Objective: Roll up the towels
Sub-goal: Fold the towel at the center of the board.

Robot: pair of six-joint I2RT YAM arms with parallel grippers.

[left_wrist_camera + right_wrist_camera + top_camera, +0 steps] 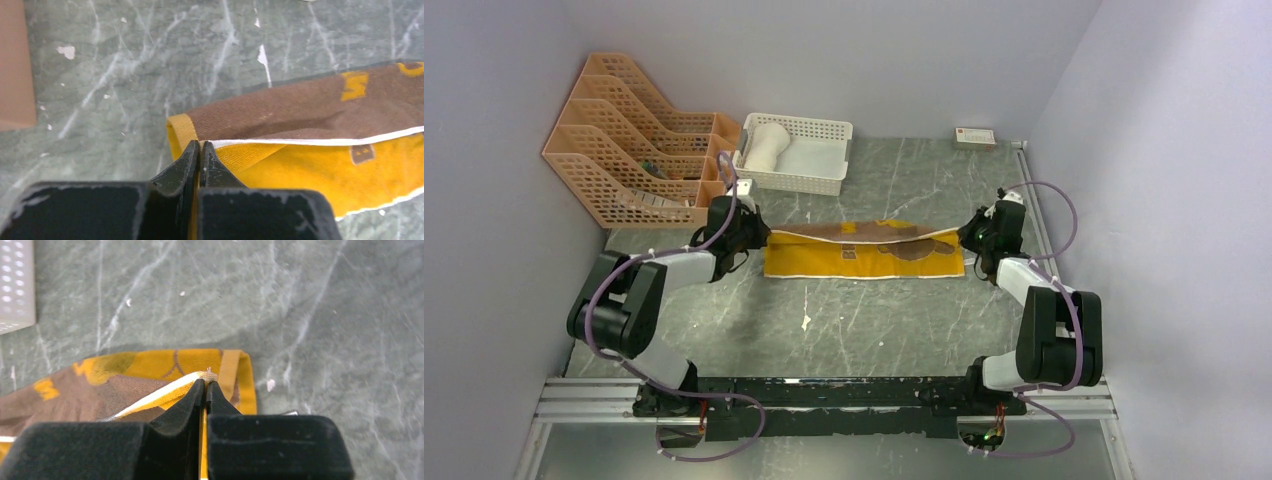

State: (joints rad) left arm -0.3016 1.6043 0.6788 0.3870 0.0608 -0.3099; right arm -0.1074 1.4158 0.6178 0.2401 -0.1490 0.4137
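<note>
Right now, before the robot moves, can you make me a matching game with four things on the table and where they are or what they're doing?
Things:
1. yellow and brown towel
2. cream-white towel
3. orange racks
4. left gripper

Places or states:
A. standing at the far left, by the wall
B. shut tight, pinching a towel's corner
C. rolled up inside the white basket
D. stretched out on the middle of the table

Right pairs: 1-D, 2-C, 3-A, 4-B.
</note>
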